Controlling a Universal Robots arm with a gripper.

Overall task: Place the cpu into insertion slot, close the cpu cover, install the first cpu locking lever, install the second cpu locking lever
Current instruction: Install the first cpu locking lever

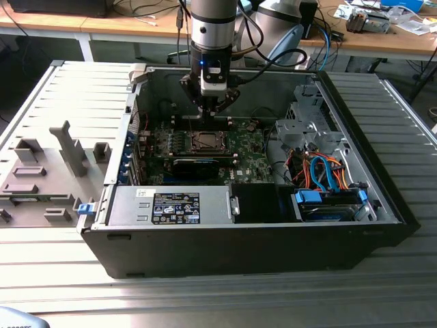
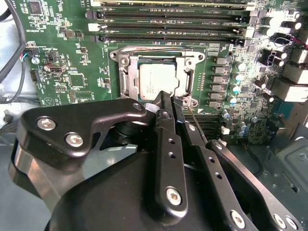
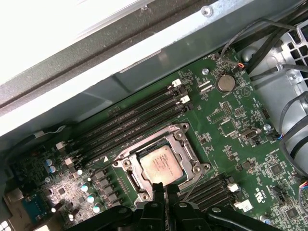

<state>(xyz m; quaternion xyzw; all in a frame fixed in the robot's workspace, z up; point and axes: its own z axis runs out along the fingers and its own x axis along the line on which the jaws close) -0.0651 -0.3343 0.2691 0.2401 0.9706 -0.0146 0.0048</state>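
Jaws narrow, black metal tips almost together, sitting at the corner of the socket frame. Can't tell if anything is pinched. One thin wire lever [image 2: 198, 126] slants off right beside the tips.

The cpu [image 2: 156, 82] is square with a matte silver-grey lid and lies flat in the insertion slot [image 3: 135, 177]. The cpu cover [image 2: 190, 72], a shiny windowed steel frame, is down around it. A second lever [image 2: 154, 48] lies along the frame edge.

Past that are four long black memory slots [image 3: 130, 122] on the green motherboard [image 3: 231, 130], plus one coin battery [image 3: 225, 83].

In the exterior view, taking the cpu as centre: grey power supply [image 1: 171, 205] at 6 o'clock, orange and blue cables [image 1: 328, 178] at 4. The black case [image 1: 239, 253] sits on a ribbed metal tabletop [image 1: 382, 294].
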